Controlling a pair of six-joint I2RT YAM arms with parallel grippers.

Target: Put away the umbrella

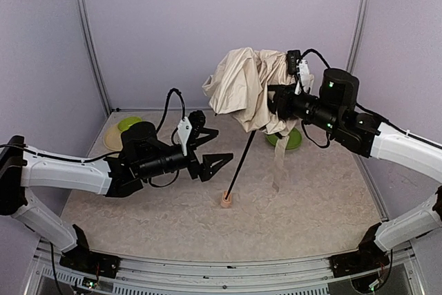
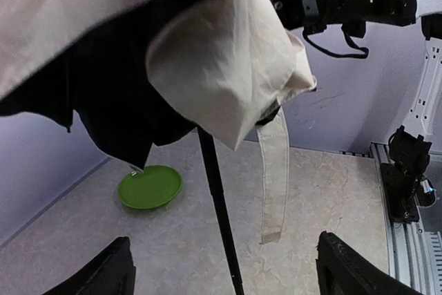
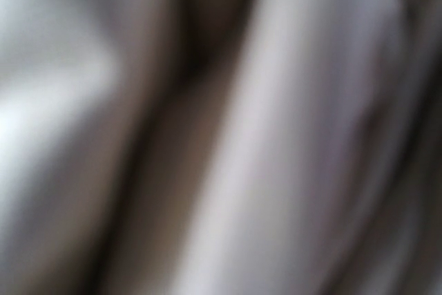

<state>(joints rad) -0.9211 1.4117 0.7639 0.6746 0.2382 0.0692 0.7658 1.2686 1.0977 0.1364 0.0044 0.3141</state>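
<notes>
Green round plate point(image 1: 289, 141) is lying behind. Right gripper point(image 1: 273, 105) is clamping cream-beige folding umbrella point(image 1: 242, 84) by its canopy. Left gripper point(image 1: 222, 144) is hovering wide open beside the shaft.

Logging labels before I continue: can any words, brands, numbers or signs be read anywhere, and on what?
None readable.
The umbrella, its strap and the green plate show no print.
The right wrist view shows only blurred cloth, so nothing can be read there.
</notes>
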